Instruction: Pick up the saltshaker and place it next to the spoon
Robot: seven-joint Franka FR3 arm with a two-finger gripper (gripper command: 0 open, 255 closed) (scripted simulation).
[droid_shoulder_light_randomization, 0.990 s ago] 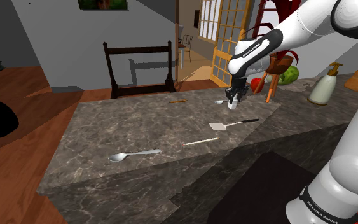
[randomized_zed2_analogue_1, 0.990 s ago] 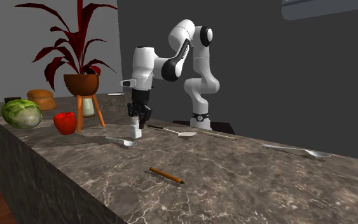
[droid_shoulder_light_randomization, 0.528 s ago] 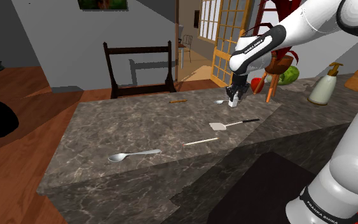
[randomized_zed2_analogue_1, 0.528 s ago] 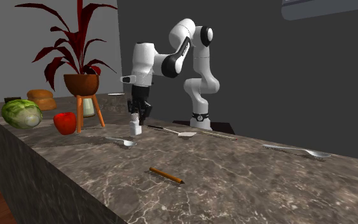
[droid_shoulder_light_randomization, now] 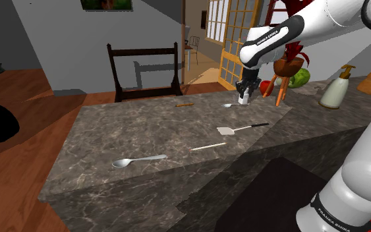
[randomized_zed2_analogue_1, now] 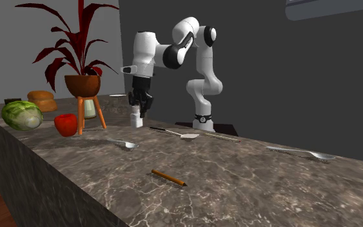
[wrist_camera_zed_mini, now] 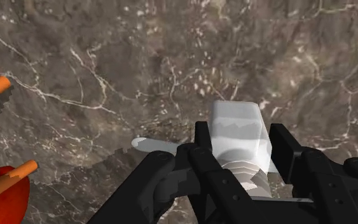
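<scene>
In the shoulder view a spoon (droid_shoulder_light_randomization: 138, 160) lies toward the left of the tabletop (droid_shoulder_light_randomization: 111, 132), well apart from the saltshaker (droid_shoulder_light_randomization: 245, 101), which hangs just above the tabletop over a second spoon (droid_shoulder_light_randomization: 228, 105). The pincer (droid_shoulder_light_randomization: 244, 98) is closed on the saltshaker's ribbed grey top, and the blocky, pale white body hangs below the fingers. White letters on a dark band (droid_shoulder_light_randomization: 270, 36) of the arm (droid_shoulder_light_randomization: 329, 16) read FRANKA EMIKA.

Grey walls (droid_shoulder_light_randomization: 58, 39), wooden floor (droid_shoulder_light_randomization: 19, 112), dark chair (droid_shoulder_light_randomization: 143, 50), yellow glazed door (droid_shoulder_light_randomization: 234, 39)
</scene>
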